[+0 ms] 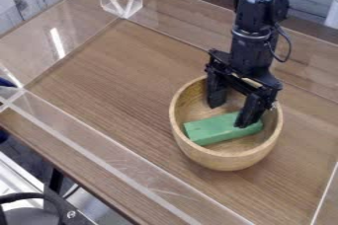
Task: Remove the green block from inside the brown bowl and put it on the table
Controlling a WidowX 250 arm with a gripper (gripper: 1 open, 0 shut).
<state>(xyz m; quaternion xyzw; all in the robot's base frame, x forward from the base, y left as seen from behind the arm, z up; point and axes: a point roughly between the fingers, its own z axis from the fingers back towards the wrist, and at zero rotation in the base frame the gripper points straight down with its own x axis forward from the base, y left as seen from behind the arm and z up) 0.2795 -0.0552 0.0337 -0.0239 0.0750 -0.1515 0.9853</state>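
Observation:
A light tan wooden bowl (199, 147) sits on the wood-grain table (113, 81) at the lower right. Inside it lies the green block (211, 128), a flat bar angled across the bowl's floor. My black gripper (234, 109) points straight down into the bowl, open, with one finger (214, 93) near the far wall and the other finger (254, 109) standing over the block's right end. Whether a fingertip touches the block cannot be told. The block's right end is hidden behind that finger.
Clear acrylic walls (79, 135) edge the table on the left, front and back. A clear bracket (123, 2) stands at the far left corner. Bare tabletop stretches left of the bowl.

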